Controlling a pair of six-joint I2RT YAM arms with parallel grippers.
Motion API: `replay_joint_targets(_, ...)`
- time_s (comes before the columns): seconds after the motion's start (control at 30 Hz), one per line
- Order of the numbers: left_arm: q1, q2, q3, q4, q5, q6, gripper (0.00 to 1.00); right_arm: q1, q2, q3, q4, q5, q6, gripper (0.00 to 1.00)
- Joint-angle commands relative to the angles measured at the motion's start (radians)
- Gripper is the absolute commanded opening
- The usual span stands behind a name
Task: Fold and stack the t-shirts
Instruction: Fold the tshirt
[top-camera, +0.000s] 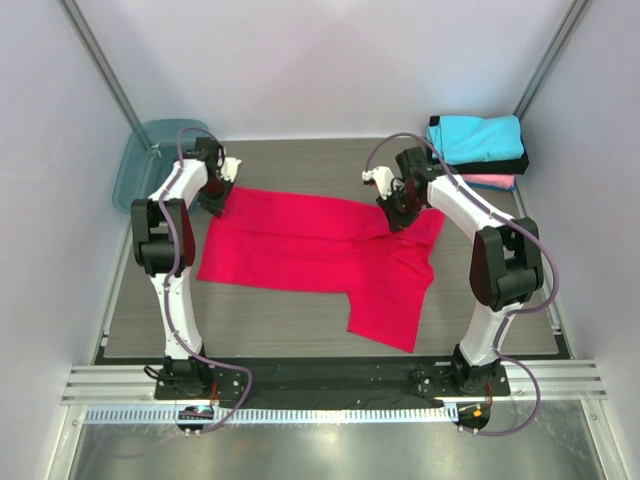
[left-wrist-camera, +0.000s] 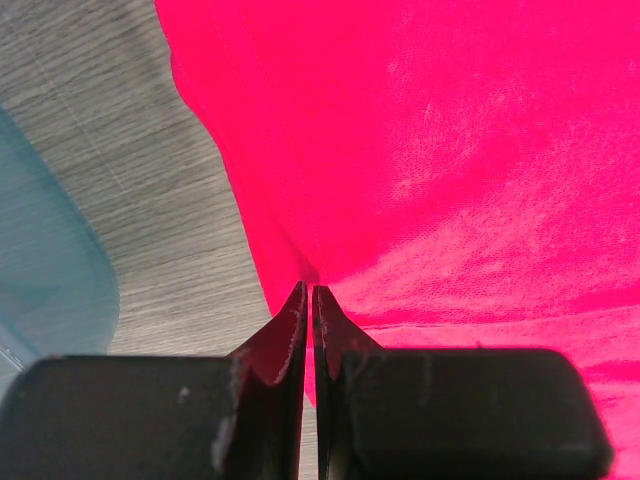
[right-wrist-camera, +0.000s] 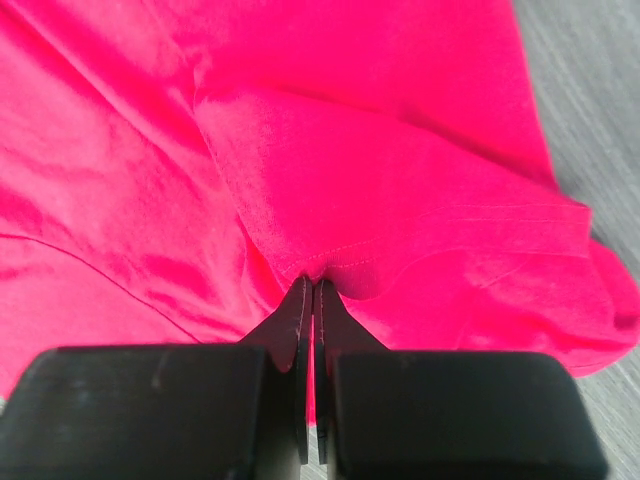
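Observation:
A large bright red t-shirt (top-camera: 310, 250) lies spread across the middle of the table, one part hanging toward the front edge. My left gripper (top-camera: 215, 205) is at its far left corner. In the left wrist view the jaws (left-wrist-camera: 308, 290) are shut on the cloth's edge (left-wrist-camera: 450, 150). My right gripper (top-camera: 393, 215) is at the shirt's far right side, and its jaws (right-wrist-camera: 312, 283) pinch a hemmed fold of red cloth (right-wrist-camera: 400, 170). A folded cyan t-shirt (top-camera: 478, 137) tops a stack over a black one (top-camera: 510, 165) and a pink one (top-camera: 490, 182) at the back right.
A translucent teal bin (top-camera: 140, 160) stands at the back left corner, just left of my left arm; its rim (left-wrist-camera: 45, 260) shows in the left wrist view. White walls close in the grey wood-grain table (top-camera: 280, 320) on three sides.

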Motion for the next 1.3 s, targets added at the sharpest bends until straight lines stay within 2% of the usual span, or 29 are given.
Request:
replay_joint_targets(0.0, -0.003, 0.004, 0.030, -0.007, 0.019, -0.002, 0.05, -0.001, -0.007, 0.054, 0.007, 0.005, 0.013, 0.01)
replay_joint_targets(0.23, -0.003, 0.001, 0.033, -0.009, 0.022, 0.004, 0.04, 0.010, -0.077, 0.070, -0.094, -0.058, 0.054, 0.01)
replay_joint_targets(0.63, -0.001, -0.005, 0.034, -0.007, 0.036, 0.001, 0.05, 0.145, -0.226, -0.125, -0.119, -0.095, 0.209, 0.01)
replay_joint_targets(1.03, -0.001, 0.018, 0.074, -0.010, 0.048, -0.008, 0.05, 0.171, -0.170, 0.025, -0.134, -0.097, 0.240, 0.01)
replay_joint_targets(1.27, 0.000, 0.032, 0.071, -0.019, 0.062, -0.001, 0.06, 0.177, -0.093, 0.155, -0.232, -0.037, 0.220, 0.01)
